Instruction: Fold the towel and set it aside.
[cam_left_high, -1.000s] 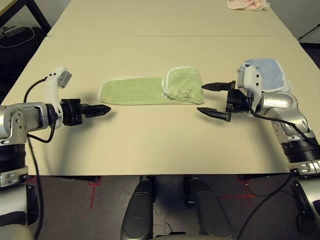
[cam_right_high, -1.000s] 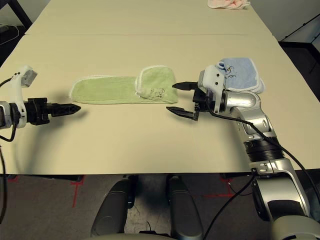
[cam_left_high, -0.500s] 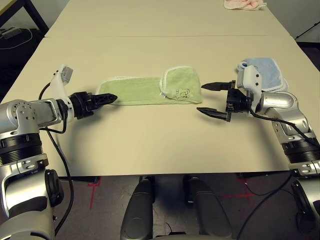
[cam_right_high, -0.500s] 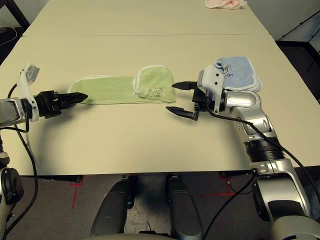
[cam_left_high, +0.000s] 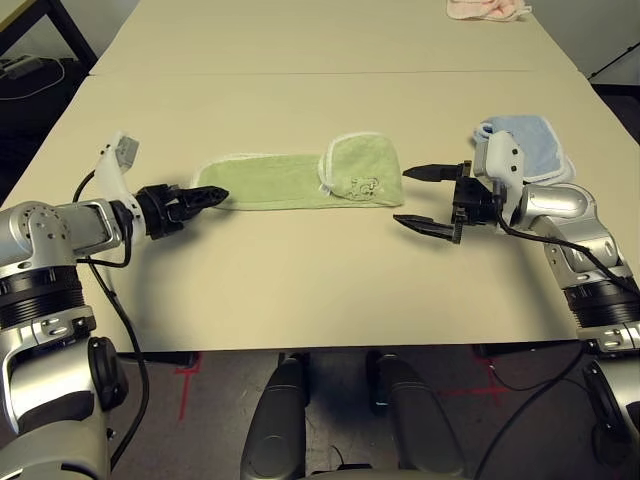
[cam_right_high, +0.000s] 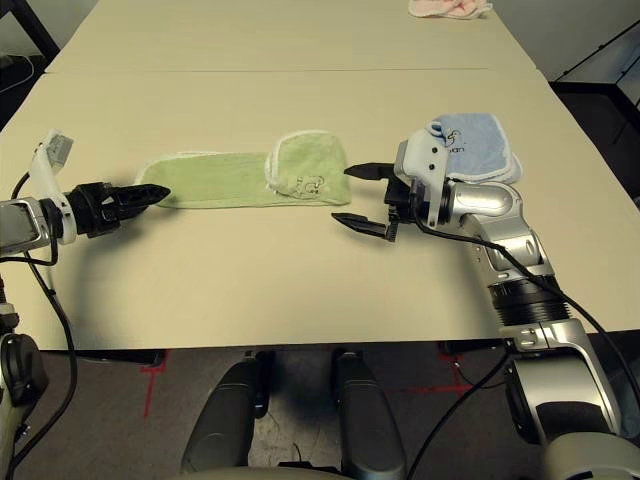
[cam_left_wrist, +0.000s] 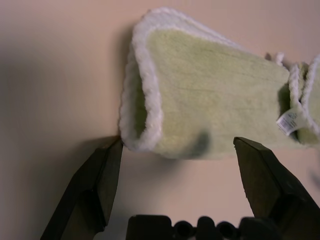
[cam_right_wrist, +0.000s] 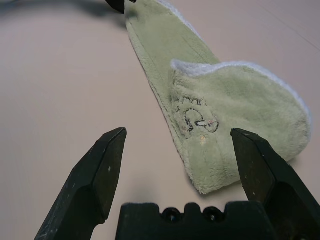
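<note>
On the broad beige table (cam_left_high: 300, 280) the towel (cam_left_high: 290, 182) lies as a long strip, its right end already flapped over itself. The left gripper (cam_left_high: 207, 196), fingers wide, sits at the towel's left end; the right gripper (cam_left_high: 428, 198), equally spread, hangs just off its right end. A pinch there may catch only the top layer, so the strip would unfold, or drag toward the blue towel (cam_left_high: 535, 145) beyond.
</note>
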